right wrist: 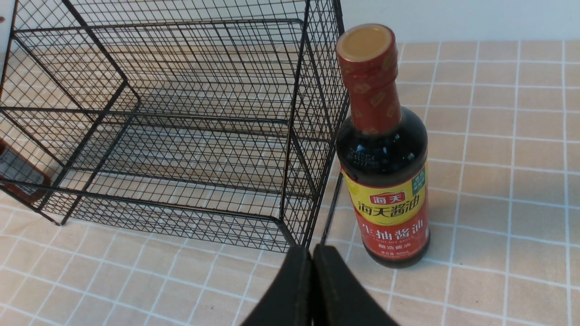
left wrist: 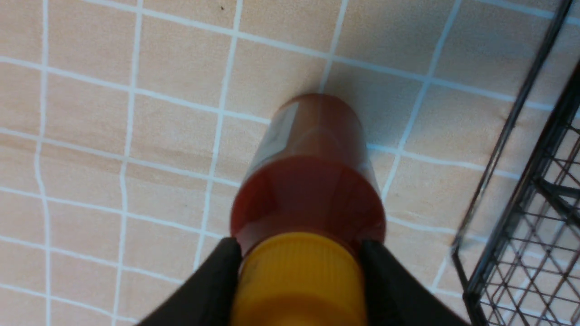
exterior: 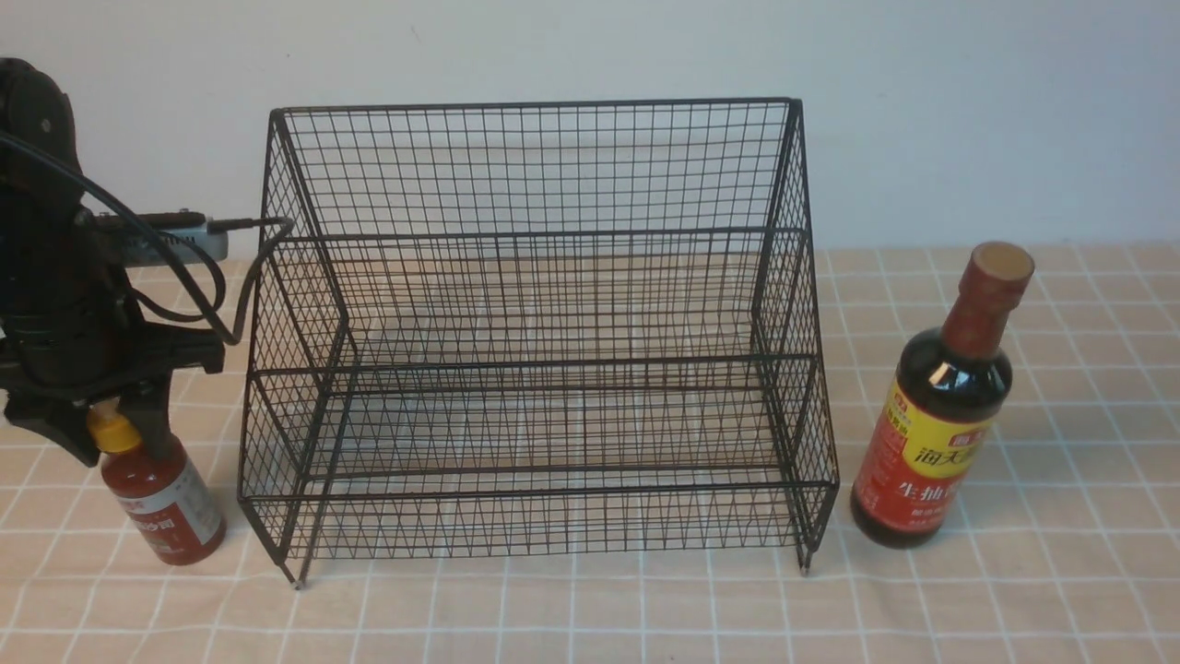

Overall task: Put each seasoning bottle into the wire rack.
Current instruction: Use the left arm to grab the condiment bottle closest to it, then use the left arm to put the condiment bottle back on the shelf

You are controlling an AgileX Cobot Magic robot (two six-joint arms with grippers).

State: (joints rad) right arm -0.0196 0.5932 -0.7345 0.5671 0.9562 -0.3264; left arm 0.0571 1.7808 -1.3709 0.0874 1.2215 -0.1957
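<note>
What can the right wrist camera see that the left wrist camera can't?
Only the right wrist view shows the soy-sauce bottle and the shut right end effector. Only the left wrist view shows the red bottle's yellow cap, with the left end effector around it. Both show the black wire rack, the red bottle's body and the checked cloth.

Soy btl (right wrist: 385, 181) upright on tbl (right wrist: 480, 280), just beside blk wire rack (right wrist: 190, 149).

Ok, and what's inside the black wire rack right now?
Neither bottle is in the wire rack; through its mesh I see only tablecloth and wall. Nothing solid covers its inside.
</note>
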